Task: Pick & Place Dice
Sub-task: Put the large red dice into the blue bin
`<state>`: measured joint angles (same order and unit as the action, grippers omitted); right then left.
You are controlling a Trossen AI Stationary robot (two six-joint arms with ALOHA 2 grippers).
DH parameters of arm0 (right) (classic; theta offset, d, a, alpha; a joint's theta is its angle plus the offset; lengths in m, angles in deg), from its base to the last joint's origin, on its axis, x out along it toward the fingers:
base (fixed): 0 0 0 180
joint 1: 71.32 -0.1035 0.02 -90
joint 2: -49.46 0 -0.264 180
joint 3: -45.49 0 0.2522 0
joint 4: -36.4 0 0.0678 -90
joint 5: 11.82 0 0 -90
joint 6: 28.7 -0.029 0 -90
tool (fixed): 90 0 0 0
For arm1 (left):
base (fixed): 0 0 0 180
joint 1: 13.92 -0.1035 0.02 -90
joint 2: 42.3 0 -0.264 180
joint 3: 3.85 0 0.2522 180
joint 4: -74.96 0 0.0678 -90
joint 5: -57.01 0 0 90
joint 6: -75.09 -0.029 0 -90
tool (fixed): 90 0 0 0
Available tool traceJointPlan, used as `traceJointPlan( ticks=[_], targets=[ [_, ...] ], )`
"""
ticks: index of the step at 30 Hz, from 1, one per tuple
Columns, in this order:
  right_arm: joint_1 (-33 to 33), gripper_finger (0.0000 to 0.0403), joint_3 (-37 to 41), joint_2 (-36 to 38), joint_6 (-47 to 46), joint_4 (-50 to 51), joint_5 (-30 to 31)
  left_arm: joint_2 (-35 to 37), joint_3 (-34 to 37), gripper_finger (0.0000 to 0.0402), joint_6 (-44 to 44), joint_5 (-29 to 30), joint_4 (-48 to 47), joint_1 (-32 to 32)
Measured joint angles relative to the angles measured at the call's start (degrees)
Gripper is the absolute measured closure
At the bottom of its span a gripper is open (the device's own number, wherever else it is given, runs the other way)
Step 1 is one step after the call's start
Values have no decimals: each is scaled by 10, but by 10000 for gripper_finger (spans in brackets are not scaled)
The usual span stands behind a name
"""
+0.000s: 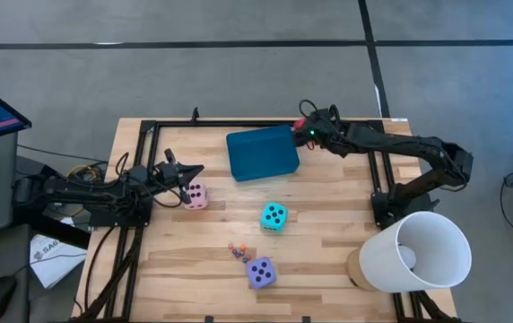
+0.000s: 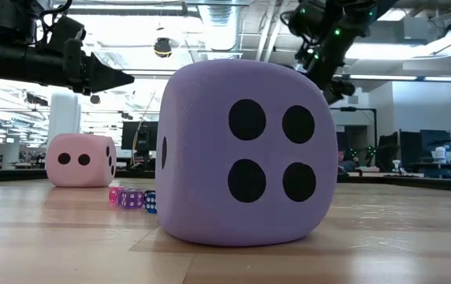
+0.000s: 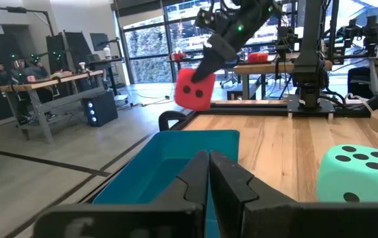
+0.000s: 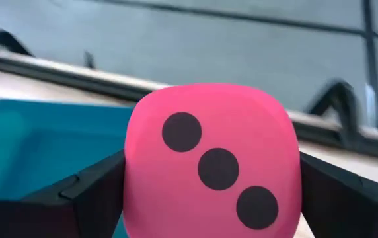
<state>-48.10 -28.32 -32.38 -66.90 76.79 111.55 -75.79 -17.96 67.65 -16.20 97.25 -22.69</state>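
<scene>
A red die [image 4: 212, 162] is up in the air by the far right corner of the teal tray [image 1: 262, 152], with my right gripper [image 1: 308, 130] shut on it. Three more dice rest on the table on their bottom faces: a pink die [image 1: 195, 195], a turquoise die [image 1: 273, 216] and a purple die [image 1: 260, 272]. My left gripper [image 1: 198, 170] is shut and level, just above and beside the pink die, touching nothing. My right gripper pinches the red die by two opposite side faces [image 4: 133, 178], one finger [image 4: 90, 192] on each side. It slants down at the die from above [image 3: 194, 88]. The die is lifted clear of table and tray, its three-pip face toward the wrist.
A lamp with a big white shade stands upright at the near right corner. A few tiny dice [image 1: 237, 250] lie beside the purple die. A dark metal frame [image 1: 149, 130] runs along the table's edges.
</scene>
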Motion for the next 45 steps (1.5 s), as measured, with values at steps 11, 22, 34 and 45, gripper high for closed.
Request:
traceJointPlan(
  ticks=[11,22,34,45],
  targets=[
    [-16,35,0,0,13,-83,-11,0,0,396,0,2,0,0],
    [-43,35,0,-1,12,-112,-20,0,0,396,0,2,0,0],
    [-47,35,-20,-139,37,-228,-106,0,0,396,0,-1,0,1],
    [-27,35,-131,-205,52,-58,-109,0,0,396,0,-1,1,1]
  ],
)
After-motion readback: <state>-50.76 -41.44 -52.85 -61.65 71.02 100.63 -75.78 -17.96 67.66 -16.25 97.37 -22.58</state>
